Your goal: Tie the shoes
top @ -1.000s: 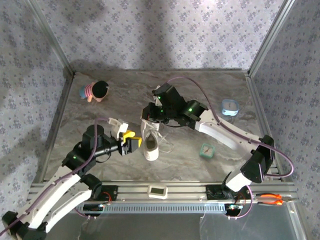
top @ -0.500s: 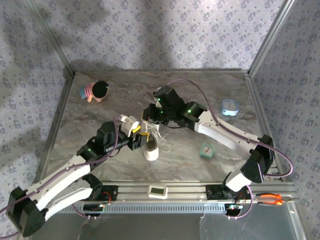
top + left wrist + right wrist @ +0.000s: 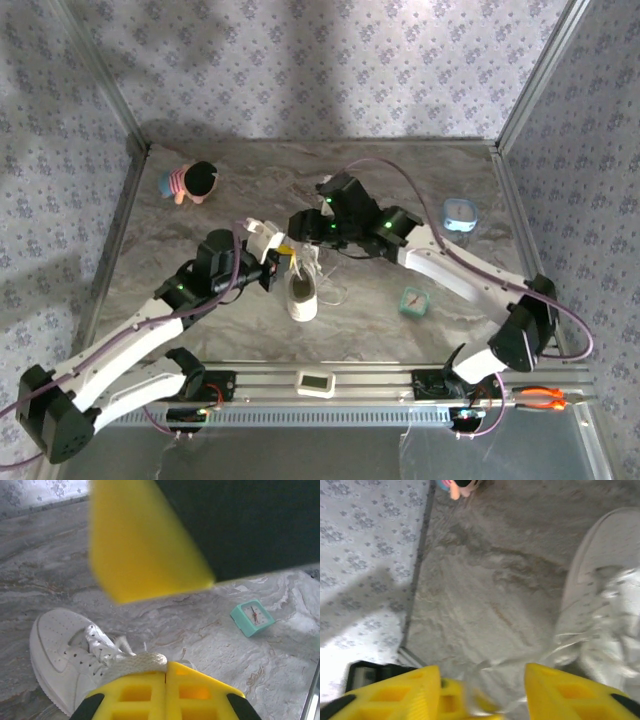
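Pinching lace (image 3: 132, 664), left gripper (image 3: 166, 674) jaws closed; right gripper (image 3: 482, 690) jaws parted beside sneaker (image 3: 600, 570).

My left gripper (image 3: 166, 675) shows matt yellow plastic moulded as a hollow grid, with black plastic at either side. The lace (image 3: 134, 663) pinched at its tips is woven white cloth, flat and slightly fuzzy. Just ahead and to the left of those tips, the sneaker (image 3: 55, 642) looks like smooth, matt white leather or imitation, with small punched holes over the toe. The table (image 3: 210, 645) under it is a grey marble-patterned sheet with a dull sheen. Ahead and to the right, the clock (image 3: 252, 618) is smooth teal plastic. My right gripper (image 3: 480, 677) has the same yellow plastic. The wall (image 3: 365, 540) to its left looks like matt printed paper.
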Motion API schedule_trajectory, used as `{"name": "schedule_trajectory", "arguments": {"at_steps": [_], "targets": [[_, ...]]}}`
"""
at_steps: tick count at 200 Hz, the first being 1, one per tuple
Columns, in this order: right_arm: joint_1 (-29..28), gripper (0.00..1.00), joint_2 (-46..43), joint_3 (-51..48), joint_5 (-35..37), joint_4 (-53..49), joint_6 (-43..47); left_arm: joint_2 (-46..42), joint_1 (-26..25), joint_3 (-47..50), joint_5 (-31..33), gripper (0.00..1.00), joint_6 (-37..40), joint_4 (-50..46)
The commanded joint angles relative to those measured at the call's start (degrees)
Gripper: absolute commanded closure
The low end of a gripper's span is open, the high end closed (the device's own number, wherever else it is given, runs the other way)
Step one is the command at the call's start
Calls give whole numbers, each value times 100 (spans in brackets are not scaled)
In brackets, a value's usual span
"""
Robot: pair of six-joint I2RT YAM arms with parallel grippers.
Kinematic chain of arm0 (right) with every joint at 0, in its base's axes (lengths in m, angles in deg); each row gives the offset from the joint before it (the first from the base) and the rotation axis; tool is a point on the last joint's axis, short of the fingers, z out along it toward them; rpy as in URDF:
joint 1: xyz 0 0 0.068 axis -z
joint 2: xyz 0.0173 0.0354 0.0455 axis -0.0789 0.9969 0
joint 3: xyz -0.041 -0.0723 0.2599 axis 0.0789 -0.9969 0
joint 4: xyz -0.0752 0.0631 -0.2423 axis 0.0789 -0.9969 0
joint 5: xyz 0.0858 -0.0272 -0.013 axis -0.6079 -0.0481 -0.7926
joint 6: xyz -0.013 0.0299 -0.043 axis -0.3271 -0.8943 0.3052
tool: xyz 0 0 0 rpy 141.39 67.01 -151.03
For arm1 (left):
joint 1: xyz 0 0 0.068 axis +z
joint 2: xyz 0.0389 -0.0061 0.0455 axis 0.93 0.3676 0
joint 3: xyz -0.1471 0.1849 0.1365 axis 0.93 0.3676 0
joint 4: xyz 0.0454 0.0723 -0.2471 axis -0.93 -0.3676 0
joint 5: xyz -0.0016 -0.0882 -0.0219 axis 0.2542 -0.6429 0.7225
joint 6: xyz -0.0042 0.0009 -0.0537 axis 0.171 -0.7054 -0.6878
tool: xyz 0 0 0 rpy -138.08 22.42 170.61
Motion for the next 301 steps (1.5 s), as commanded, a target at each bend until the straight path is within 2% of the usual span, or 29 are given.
{"name": "schedule_trajectory", "arguments": {"at_steps": [1, 29, 52, 85, 117, 167, 180, 211, 228, 262, 301], "targets": [[494, 42, -803, -632, 404, -598, 412, -254, -14, -306, 1, 99, 39, -766], [1181, 39, -1553, -1874, 439, -705, 395, -399, -4, -396, 41, 99, -32, -1061], [1226, 39, -1533, -2473, 464, -934, 386, -452, 2, -490, 142, 99, -62, -1205], [778, 40, -755, -2764, 523, -510, 292, -422, 25, -762, 182, 99, -50, -1367], [317, 41, 196, -2319, 768, -589, 291, -324, 50, -1078, 213, 99, 3, -1631], [127, 46, 1199, -2210, 845, -319, 87, -340, 55, -1139, 229, 99, 3, -1689], [102, 51, 1436, -2149, 869, -260, 108, -350, 56, -1142, 226, 99, 2, -1705], [-19, 87, 1670, -2086, 1114, -354, 257, -375, 67, -1246, 214, 99, 38, -1831], [-57, 100, 1425, -2133, 1270, -443, 391, -381, 62, -1341, 171, 99, 65, -1889], [-99, 100, 388, -2067, 1485, -705, 987, -203, 62, -1714, -84, 99, 50, -1868], [-216, 100, -733, -2056, 1333, -778, 1482, 424, -5, -2345, -593, 99, -28, -1708]]}}
